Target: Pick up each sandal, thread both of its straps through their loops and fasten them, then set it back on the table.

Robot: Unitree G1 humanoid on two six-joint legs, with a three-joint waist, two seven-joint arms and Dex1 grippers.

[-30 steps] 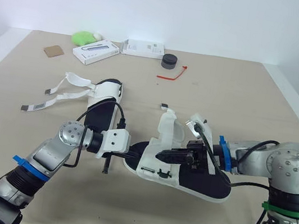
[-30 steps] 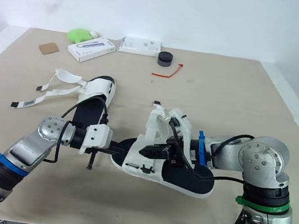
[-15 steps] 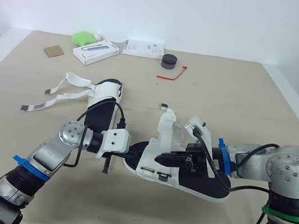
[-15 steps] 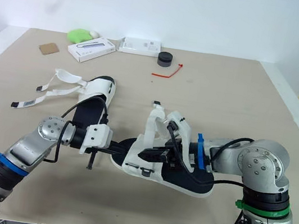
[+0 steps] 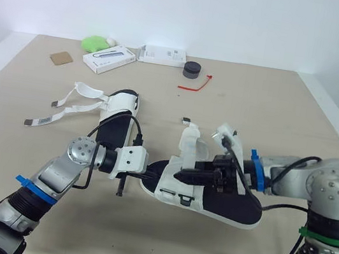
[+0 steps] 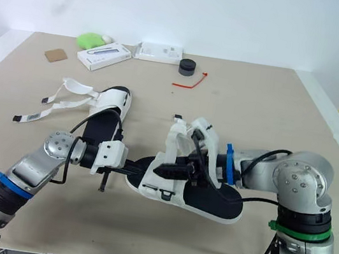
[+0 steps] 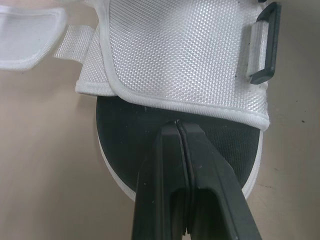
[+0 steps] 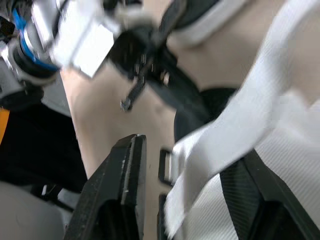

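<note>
**One sandal between the arms, bare room behind it**

The tabletop [image 5: 269,110] is wide and mostly bare. From its middle, the near sandal [image 5: 175,195] sits toward 6 o'clock, closer to the front edge than to the back edge. There is open room from 12 to 3 o'clock of it. At 10 o'clock lies the far sandal [image 5: 119,109], with its loose straps [image 5: 73,102] spread out flat. A red tie [image 5: 197,84], a black round thing [image 5: 192,70], two white boxes [image 5: 108,58] and a green lump [image 5: 94,42] sit well apart, along the back edge.

The near sandal has a black footbed, a white sole and a white woven top [image 7: 175,55] with a black loop [image 7: 265,45].

The left jaws are pressed tight together, holding nothing, with the fingers [image 7: 165,165] lying over the toe end. The right jaws are wide apart, and a white strap [image 8: 240,115] runs between the fingers [image 8: 120,185] without being pinched.
</note>
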